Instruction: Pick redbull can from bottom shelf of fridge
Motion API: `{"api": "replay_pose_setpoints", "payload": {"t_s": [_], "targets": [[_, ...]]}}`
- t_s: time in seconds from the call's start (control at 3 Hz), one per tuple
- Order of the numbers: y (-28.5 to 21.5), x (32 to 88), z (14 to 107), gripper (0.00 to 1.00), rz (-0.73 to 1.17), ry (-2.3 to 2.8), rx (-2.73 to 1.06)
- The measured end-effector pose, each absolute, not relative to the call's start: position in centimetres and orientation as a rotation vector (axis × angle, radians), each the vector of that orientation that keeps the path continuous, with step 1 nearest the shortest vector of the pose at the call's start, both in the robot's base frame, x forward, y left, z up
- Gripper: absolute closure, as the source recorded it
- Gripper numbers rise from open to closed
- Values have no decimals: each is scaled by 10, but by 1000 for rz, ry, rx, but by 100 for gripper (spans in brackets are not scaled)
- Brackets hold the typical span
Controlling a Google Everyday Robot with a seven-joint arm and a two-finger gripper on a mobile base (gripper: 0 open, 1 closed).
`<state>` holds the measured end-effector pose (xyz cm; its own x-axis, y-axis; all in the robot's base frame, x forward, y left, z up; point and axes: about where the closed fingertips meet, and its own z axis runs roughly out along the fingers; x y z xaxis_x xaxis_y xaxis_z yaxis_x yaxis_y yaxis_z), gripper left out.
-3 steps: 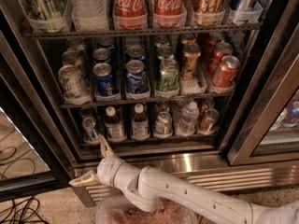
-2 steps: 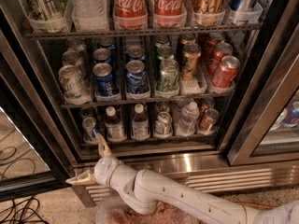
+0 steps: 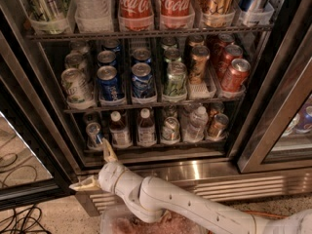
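We find the redbull can (image 3: pixel 93 133) standing upright at the far left of the bottom shelf (image 3: pixel 161 146) of the fridge (image 3: pixel 195 169). It sits at the front of its row, just beside a small brown bottle (image 3: pixel 118 130) on its right.

The end effector (image 3: pixel 92 167) hangs below the can and a little to its right, in front of the steel sill. It holds nothing and is spread wide. One finger (image 3: pixel 109 150) points up toward the can's foot and the other sticks out to the left.

We judge the can to be light and stiff if it is full, but thin-walled, so a hard squeeze would dent it. Its smooth skin is likely cold and perhaps damp, and so slippery. We would take it across the middle of the body, above the tray lip, with one finger on each side. The gap toward the bottle looks tight.

The bottom shelf's clear trays also hold a second brown bottle (image 3: pixel 146 128), a silvery can (image 3: pixel 170 129), a water bottle (image 3: pixel 197 123) and a copper-brown can (image 3: pixel 217 126). On the rack above, the trays carry rows of blue cans (image 3: pixel 109 82), green cans (image 3: pixel 174 79) and red cans (image 3: pixel 235 74).
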<state>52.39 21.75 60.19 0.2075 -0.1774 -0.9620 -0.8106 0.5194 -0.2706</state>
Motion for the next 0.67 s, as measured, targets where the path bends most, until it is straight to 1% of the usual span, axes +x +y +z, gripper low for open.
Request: {"api": "replay_pose_setpoints", "payload": {"t_s": [0.67], "targets": [[210,530,600,0,449,1338,-926]]}}
